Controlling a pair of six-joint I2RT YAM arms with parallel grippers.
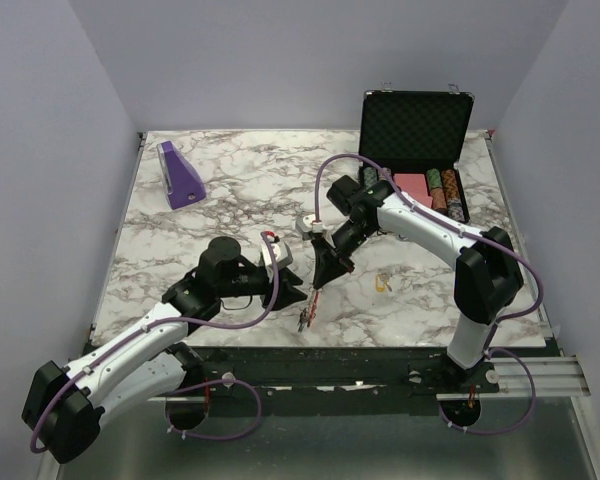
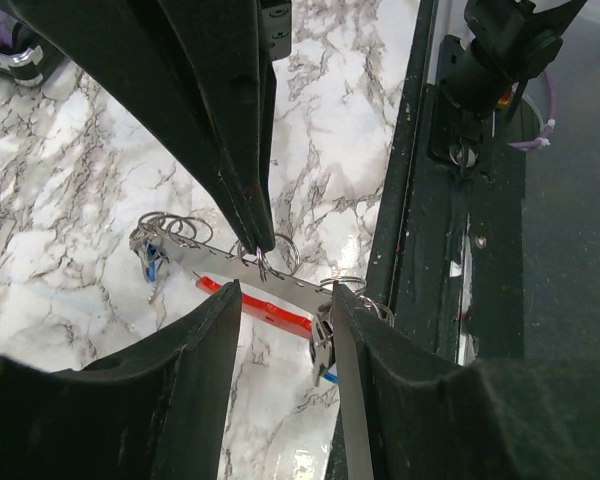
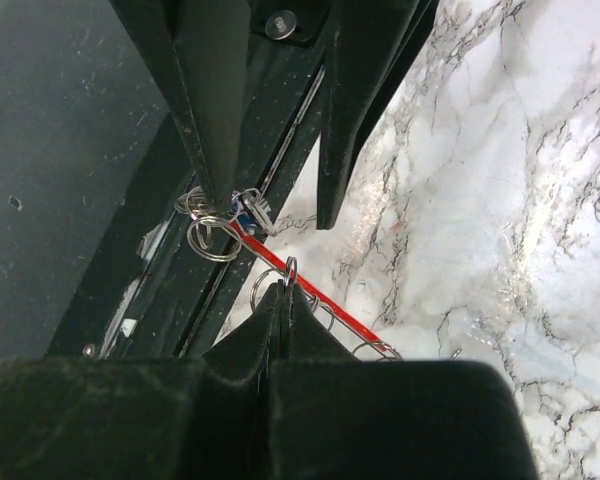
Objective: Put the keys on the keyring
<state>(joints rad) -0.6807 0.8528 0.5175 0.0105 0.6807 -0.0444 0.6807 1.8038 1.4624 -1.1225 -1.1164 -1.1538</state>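
**Current step.** The keyring [image 2: 265, 308] is held up above the near part of the table [image 1: 230, 200], about mid-width, between the two arms. The right gripper [image 3: 283, 292] has its fingers pressed together, pinching one ring [image 2: 283, 252] of the bunch. The left gripper [image 2: 285, 295] has its jaws spread and straddles the near end of the bunch. No clamping contact is visible. A blue key [image 2: 155, 262] already hangs on the bunch. The yellow key [image 1: 383, 283] lies loose on the table, to the right and well apart from the bunch. Judged step: securing a two-handed hold on the keyring before threading.

**Next move.** The left jaws must bring their pads onto the end of the bunch without dislodging the pinched ring. The thin wire is likely to slip.

**Markings.** No brand, label or writing is legible. The open case [image 1: 415, 125] at far right holds poker chips [image 1: 445, 192], and their faces are too small to read.
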